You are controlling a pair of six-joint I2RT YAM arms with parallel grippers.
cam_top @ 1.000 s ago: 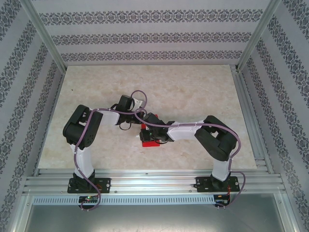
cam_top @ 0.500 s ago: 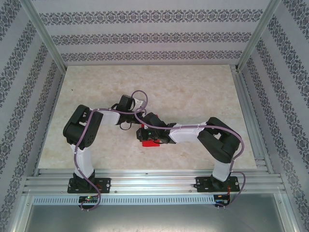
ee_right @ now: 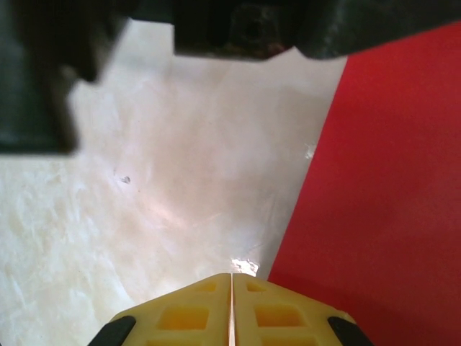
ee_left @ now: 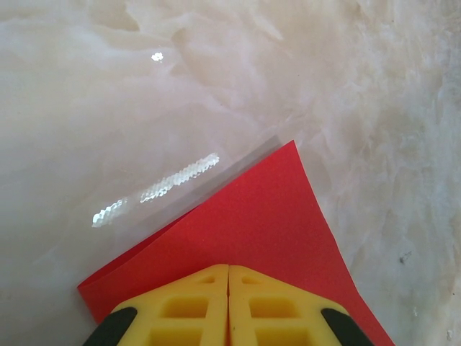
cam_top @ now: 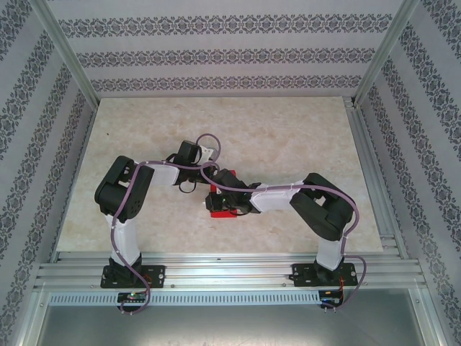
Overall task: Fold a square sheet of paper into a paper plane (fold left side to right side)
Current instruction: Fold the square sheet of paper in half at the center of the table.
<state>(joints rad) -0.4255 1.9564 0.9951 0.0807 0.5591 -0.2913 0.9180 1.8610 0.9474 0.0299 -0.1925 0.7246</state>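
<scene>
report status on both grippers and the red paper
Left gripper shut, tips over the red paper. Right gripper slightly open, at the paper's edge over the table. Paper lies red face up. Grippers crowded close together.

red paper (ee_left: 266, 231), folded over, red face up, near centre of marble table (cam_top: 288, 130)

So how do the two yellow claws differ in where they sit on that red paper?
The left gripper lies over the red paper, which spreads out to both sides of it. The right gripper sits at the paper's edge, mostly over bare table, with the paper off to one side. Beyond the right gripper looms a dark robot part; beyond the left lies table. Both are yellow, the left shut and the right slightly open.
</scene>
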